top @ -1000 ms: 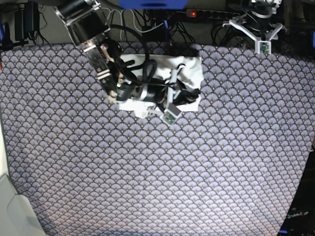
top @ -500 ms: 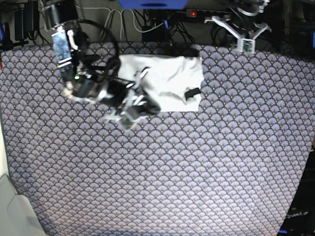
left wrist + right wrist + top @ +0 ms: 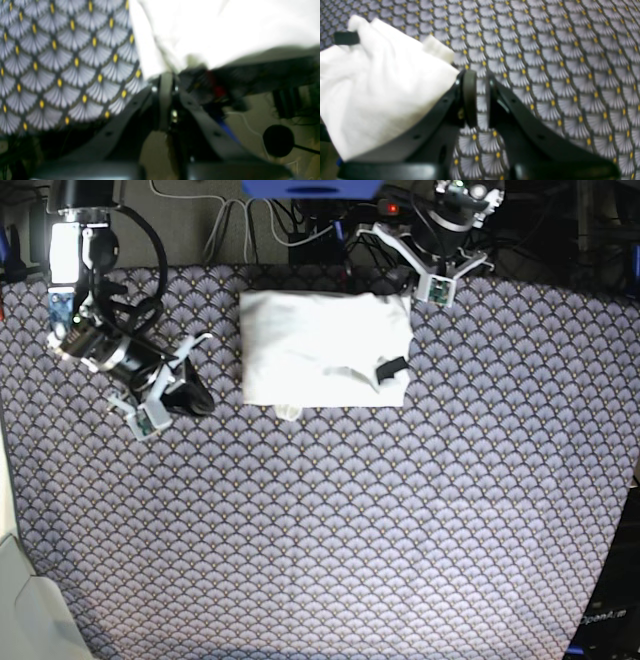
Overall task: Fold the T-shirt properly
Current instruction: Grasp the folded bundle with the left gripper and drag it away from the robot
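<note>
The T-shirt (image 3: 320,345) lies as a white folded rectangle at the back middle of the table, plain side up, with a small dark tag (image 3: 390,368) near its right edge. My right gripper (image 3: 195,398) hovers over the cloth to the shirt's left, apart from it. In the right wrist view the right gripper (image 3: 480,100) has a narrow gap between its pads and holds nothing; the T-shirt (image 3: 377,87) and tag (image 3: 346,37) lie to the left. My left gripper (image 3: 167,85) is shut and empty, just off the T-shirt (image 3: 225,30) at the table's back edge.
A scale-patterned tablecloth (image 3: 350,520) covers the table. Cables and a power strip (image 3: 400,207) run behind the back edge, right by the left arm (image 3: 445,230). A pale object (image 3: 25,600) stands at the front left corner.
My right arm has pulled away leftward off the shirt, which now lies flat and folded. My left gripper has closed and come in toward the shirt's back right corner.
</note>
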Motion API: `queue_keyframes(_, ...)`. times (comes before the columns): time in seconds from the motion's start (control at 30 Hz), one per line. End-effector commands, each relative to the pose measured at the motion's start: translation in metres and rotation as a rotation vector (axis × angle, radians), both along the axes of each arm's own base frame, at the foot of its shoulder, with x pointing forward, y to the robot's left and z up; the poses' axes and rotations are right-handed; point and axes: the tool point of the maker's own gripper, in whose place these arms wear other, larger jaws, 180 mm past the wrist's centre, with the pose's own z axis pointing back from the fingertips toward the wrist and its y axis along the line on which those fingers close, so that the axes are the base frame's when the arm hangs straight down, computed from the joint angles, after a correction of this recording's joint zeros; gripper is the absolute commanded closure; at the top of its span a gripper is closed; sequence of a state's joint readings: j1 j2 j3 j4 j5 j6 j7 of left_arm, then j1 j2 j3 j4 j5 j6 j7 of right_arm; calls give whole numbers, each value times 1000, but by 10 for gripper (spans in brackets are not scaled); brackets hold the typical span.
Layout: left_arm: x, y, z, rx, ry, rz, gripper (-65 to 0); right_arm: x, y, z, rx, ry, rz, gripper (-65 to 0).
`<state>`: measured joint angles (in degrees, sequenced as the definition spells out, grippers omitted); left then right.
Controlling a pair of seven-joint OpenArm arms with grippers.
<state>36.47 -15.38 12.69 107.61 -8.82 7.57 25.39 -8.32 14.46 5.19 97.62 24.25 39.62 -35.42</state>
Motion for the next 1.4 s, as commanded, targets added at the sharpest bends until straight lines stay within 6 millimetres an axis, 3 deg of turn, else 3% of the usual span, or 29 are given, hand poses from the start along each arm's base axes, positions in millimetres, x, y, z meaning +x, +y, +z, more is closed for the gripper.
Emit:
queue_keyframes(0.0, 9, -1, 10, -6, -49, 2, -3, 7, 2, 15, 22, -54, 9, -52)
queue_keyframes(0.13, 4, 3, -2, 6, -17, 6, -3, 7, 2, 15, 22, -54, 9, -52)
queue_keyframes(0.67, 45, -4, -20, -8, -35, 63, -3, 6, 2, 12, 23, -44, 8, -53)
queue_keyframes(0.83, 74, -3, -20, -5, -69, 72, -3, 8, -1, 6, 24, -27, 0, -54)
queue_keyframes(1.2, 155, -39, -17, -75, -121, 117, -3, 20, -28, -30, 11, 75, -49, -52)
queue_keyframes(1.37, 190, -63, -5, -116, -147, 116, -3, 13, -18, -36, 15, 94, -23, -52)
